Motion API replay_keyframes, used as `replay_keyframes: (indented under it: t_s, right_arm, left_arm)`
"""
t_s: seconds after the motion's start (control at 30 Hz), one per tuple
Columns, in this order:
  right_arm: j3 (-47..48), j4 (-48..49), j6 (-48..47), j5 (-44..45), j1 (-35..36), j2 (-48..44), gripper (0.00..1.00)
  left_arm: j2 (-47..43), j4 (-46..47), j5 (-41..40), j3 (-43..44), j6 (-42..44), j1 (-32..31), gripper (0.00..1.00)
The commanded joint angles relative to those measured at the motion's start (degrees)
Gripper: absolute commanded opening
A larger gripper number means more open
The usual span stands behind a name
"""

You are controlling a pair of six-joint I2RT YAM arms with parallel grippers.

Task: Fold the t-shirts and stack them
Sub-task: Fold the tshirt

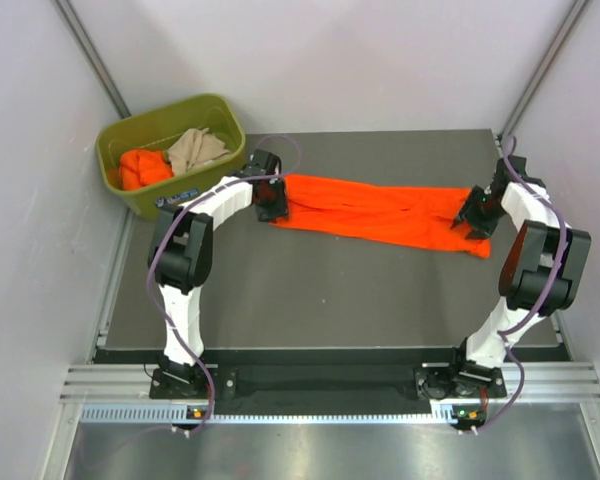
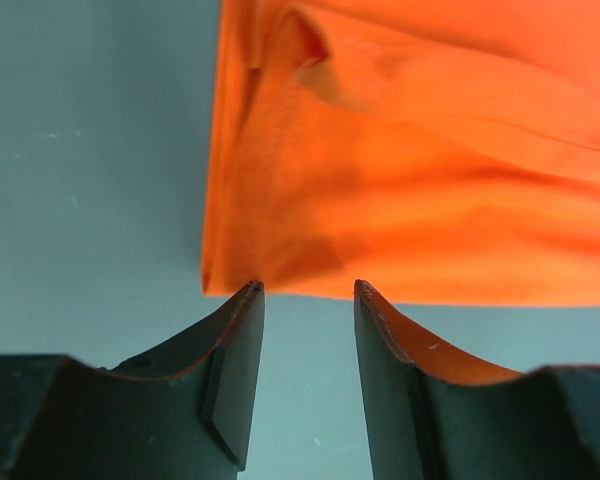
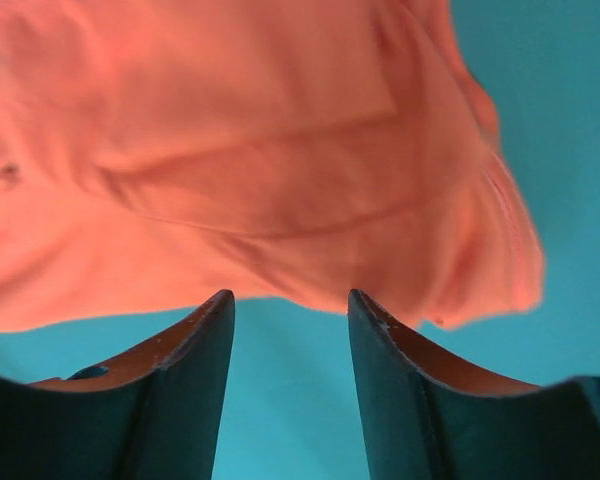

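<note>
1. Left gripper (image 2: 308, 290) and right gripper (image 3: 290, 297): jaws part-open, empty, tips at opposite ends of the orange t-shirt (image 1: 380, 210).
2. Position: it lies bunched lengthwise on the table (image 1: 310, 300).
3. Risk: a pinch catching only one layer would likely drag creases into the fold.

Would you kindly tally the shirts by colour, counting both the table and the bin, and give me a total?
Bright orange cotton t-shirts: 2, one stretched out on the dark table, one bunched in the olive-green plastic bin.
Beige-tan cotton t-shirt: 1, in the bin.
Total: 3 shirts visible.
</note>
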Motion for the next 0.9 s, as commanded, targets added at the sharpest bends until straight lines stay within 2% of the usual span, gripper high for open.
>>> replay_keyframes:
  t_s: [0.0, 0.13, 0.23, 0.43, 0.5, 0.6, 0.73, 0.87]
  right_arm:
    - [-2.0, -0.8, 1.7, 6.7, -0.4, -6.5, 0.5]
    - [-6.8, 0.1, 5.9, 6.5, -1.7, -11.3, 0.65]
    - [-11.7, 1.5, 9.6, 3.5, -4.8, -14.2, 0.71]
    - [-20.7, 12.1, 13.1, -5.6, -13.1, -15.4, 0.75]
    - [-22.9, 19.5, 14.5, -8.9, -14.1, -14.7, 0.75]
    - [-26.0, 25.0, 16.9, -11.8, -14.2, -13.7, 0.76]
    - [-30.4, 33.1, 23.0, -12.7, -14.3, -13.6, 0.73]
    - [-32.6, 35.5, 25.7, -11.3, -15.5, -14.2, 0.67]
  left_arm:
    - [1.2, 2.0, -3.2, 1.6, 1.7, -0.5, 0.47]
    - [1.0, -1.1, -4.4, 2.0, 3.4, -0.8, 0.53]
    - [-0.2, -0.4, -6.8, 0.2, 4.3, -1.3, 0.57]
    - [2.2, -2.4, -7.0, 1.0, 3.5, -1.2, 0.56]
    - [3.2, -3.2, -7.1, 1.5, 3.2, -1.3, 0.56]
    - [3.4, -3.2, -6.8, 1.7, 2.9, -1.3, 0.55]
    - [3.4, -2.9, -6.5, 1.9, 2.5, -1.3, 0.54]
    - [3.5, -2.9, -6.0, 2.0, 2.4, -1.2, 0.53]
